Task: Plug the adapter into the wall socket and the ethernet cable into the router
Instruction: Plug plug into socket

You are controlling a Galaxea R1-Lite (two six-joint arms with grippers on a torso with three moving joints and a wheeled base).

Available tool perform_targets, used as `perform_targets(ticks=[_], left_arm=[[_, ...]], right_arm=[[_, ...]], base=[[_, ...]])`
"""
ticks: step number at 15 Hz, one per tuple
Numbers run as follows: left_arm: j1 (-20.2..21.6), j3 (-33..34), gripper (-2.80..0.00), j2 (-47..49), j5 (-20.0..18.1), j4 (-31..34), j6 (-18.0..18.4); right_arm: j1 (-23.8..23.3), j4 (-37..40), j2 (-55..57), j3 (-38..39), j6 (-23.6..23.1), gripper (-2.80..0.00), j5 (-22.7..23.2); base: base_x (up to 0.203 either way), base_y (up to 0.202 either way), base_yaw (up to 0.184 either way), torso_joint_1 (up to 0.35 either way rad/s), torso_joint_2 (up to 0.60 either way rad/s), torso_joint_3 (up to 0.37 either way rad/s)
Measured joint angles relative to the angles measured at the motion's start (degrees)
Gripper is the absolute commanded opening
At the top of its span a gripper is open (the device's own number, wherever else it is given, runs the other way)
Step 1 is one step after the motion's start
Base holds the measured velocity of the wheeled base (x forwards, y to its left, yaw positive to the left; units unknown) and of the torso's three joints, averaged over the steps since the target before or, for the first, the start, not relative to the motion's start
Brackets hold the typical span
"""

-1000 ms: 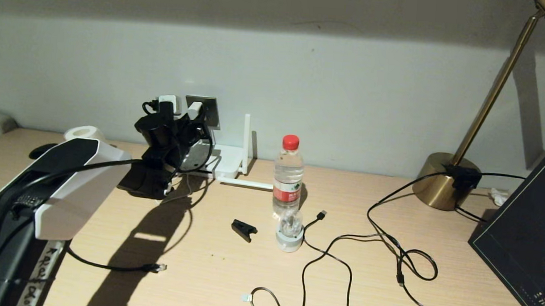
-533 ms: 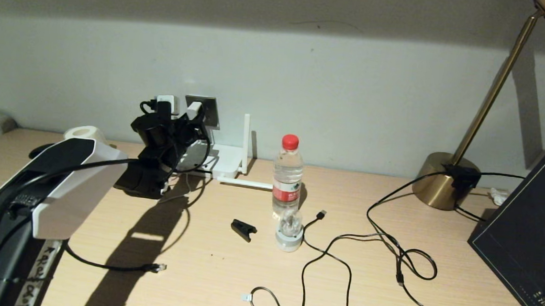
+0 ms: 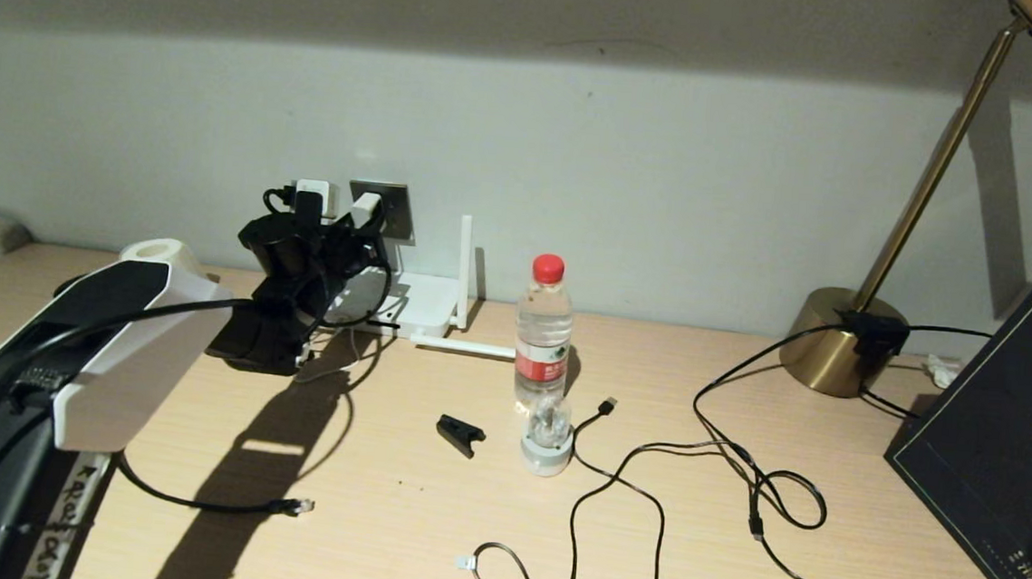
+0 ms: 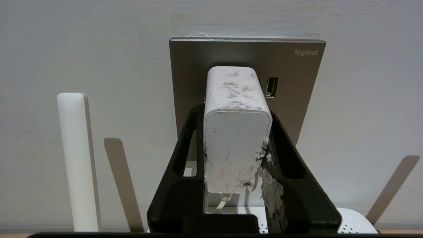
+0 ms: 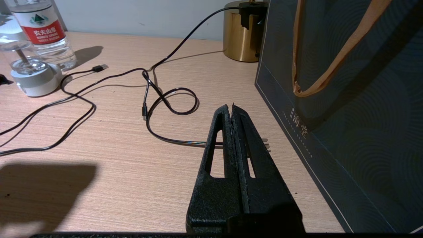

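Against the pale wall, my left gripper (image 4: 236, 132) jaws clamp the adapter (image 4: 235, 132) at the wall socket (image 4: 248, 53); I should push squarely, without tilting.

Dim warm light on table (image 3: 428, 501); upper wall dark above sharp shadow edge. Left arm (image 3: 84, 359) throws long hard shadow toward viewer. Focus sharp throughout.

Home desk: wooden top (image 3: 427, 519), brass lamp (image 3: 844, 344), router (image 3: 428, 306).
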Motion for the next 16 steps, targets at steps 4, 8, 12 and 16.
perform_targets(ticks=[4,8,12,16], left_arm=[[0.3,-1.8,-2.8,0.0,0.0,2.3,0.2],[0.2,-3.6,-2.8,0.2,0.4,3.4,0.3],[-0.4,-4.3,-2.8,0.7,1.2,3.1,-0.2],[-0.7,-7.2,-2.8,2.1,1.5,3.2,-0.6]], right_arm=[[0.0,0.0,0.0,0.0,0.0,-2.8,0.0],[0.0,0.0,0.0,0.0,0.0,-2.8,0.0],[0.0,0.0,0.0,0.0,0.0,-2.8,0.0],[0.0,0.0,0.0,0.0,0.0,-2.8,0.0]], base=[[0.0,0.0,0.0,0.0,0.0,0.0],[0.0,0.0,0.0,0.0,0.0,0.0],[0.0,0.0,0.0,0.0,0.0,0.0],[0.0,0.0,0.0,0.0,0.0,0.0]])
